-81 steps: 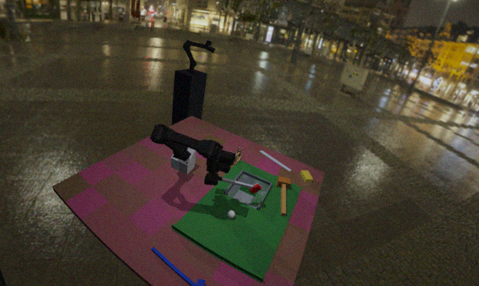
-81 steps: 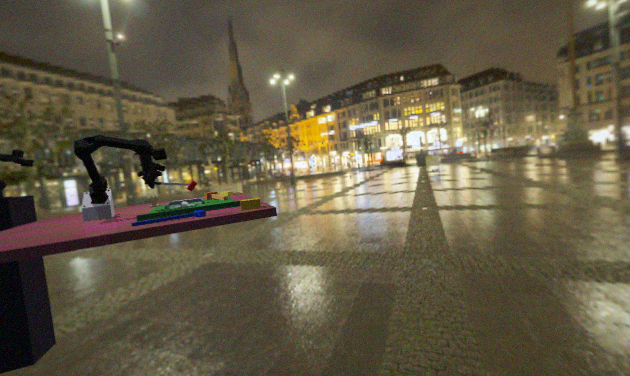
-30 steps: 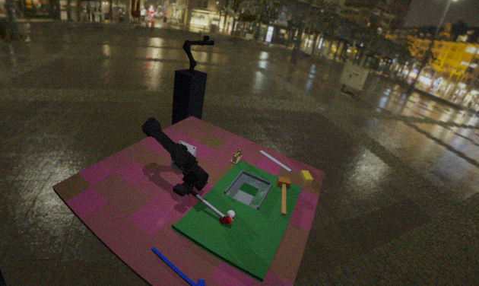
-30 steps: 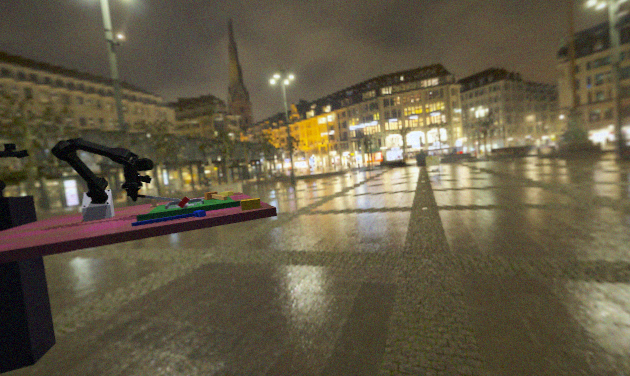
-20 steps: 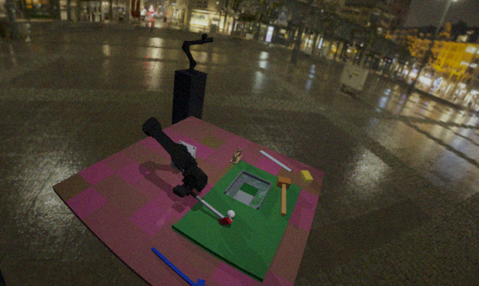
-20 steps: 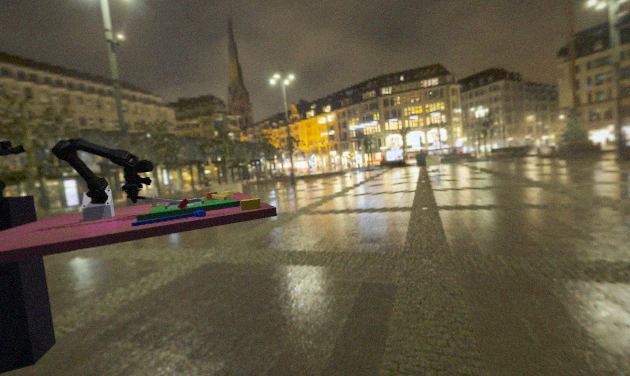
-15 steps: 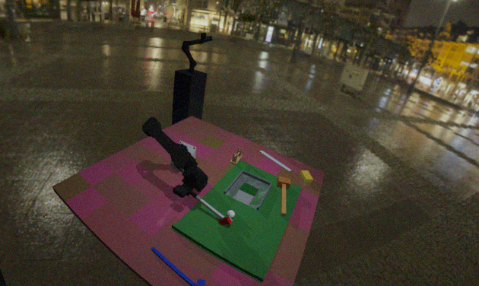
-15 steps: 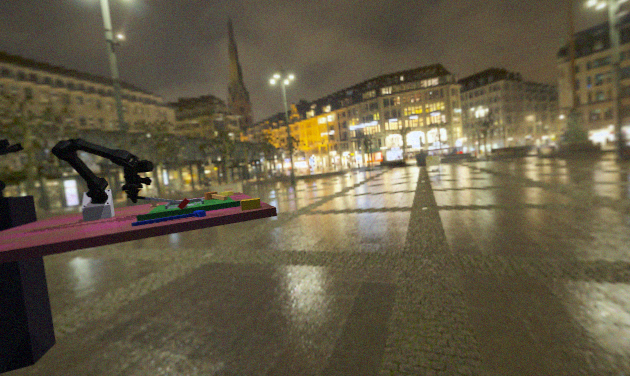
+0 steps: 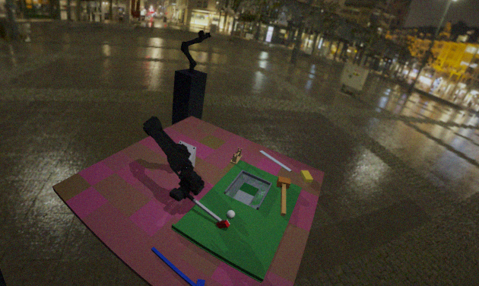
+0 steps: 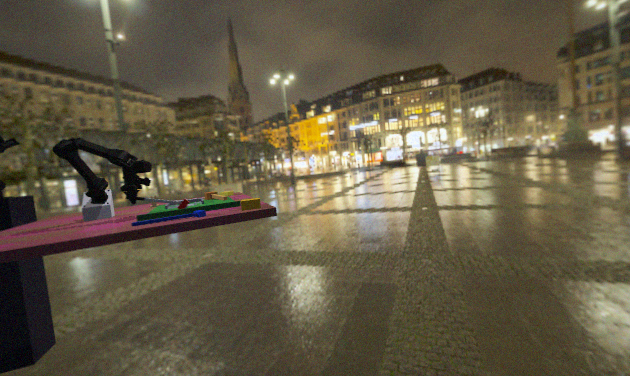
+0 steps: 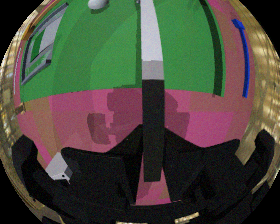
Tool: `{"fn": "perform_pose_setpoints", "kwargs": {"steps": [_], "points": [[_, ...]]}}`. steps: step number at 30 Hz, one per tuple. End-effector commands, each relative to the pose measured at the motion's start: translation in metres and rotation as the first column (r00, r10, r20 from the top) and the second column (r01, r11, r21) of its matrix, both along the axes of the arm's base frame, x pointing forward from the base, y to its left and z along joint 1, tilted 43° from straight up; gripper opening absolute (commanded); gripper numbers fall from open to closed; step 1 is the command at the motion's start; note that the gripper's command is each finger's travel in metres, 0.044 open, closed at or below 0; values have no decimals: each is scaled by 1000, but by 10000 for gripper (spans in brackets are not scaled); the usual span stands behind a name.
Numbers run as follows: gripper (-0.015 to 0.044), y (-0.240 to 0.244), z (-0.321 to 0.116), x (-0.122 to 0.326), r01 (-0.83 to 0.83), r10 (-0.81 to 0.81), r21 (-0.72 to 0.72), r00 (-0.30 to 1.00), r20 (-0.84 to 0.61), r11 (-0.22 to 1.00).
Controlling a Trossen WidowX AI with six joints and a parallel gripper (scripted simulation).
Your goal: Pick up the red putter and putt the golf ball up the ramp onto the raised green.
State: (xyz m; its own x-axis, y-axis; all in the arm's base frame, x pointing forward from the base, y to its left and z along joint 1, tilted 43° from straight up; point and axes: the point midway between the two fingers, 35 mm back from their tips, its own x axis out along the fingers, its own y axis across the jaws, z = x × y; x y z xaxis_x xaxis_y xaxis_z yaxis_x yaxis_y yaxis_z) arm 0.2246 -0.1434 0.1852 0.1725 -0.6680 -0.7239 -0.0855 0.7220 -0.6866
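Gripping the red putter [image 9: 208,211] by its handle, the gripper [image 9: 182,193] sets its head beside the golf ball [image 9: 230,214]; a wooden mallet [image 9: 283,195] lies right of the raised green [image 9: 249,189].

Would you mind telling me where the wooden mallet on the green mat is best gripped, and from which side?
Grip the wooden mallet mid-handle, coming straight down from above. It lies flat, its long thin handle exposed on both sides, so fingers can straddle it crosswise; the blocky head looks wider.
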Motion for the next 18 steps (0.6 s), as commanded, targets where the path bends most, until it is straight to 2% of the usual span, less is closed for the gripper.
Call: {"fn": "perform_pose_setpoints", "kwargs": {"steps": [1, 8, 18], "points": [[0, -2, 4, 2, -5, 5, 1, 1000, 9, 1000], [0, 6, -6, 2, -2, 2, 7, 1000, -2, 1000], [0, 93, -88, -8, -3, 3, 15, 1000, 0, 1000]]}}
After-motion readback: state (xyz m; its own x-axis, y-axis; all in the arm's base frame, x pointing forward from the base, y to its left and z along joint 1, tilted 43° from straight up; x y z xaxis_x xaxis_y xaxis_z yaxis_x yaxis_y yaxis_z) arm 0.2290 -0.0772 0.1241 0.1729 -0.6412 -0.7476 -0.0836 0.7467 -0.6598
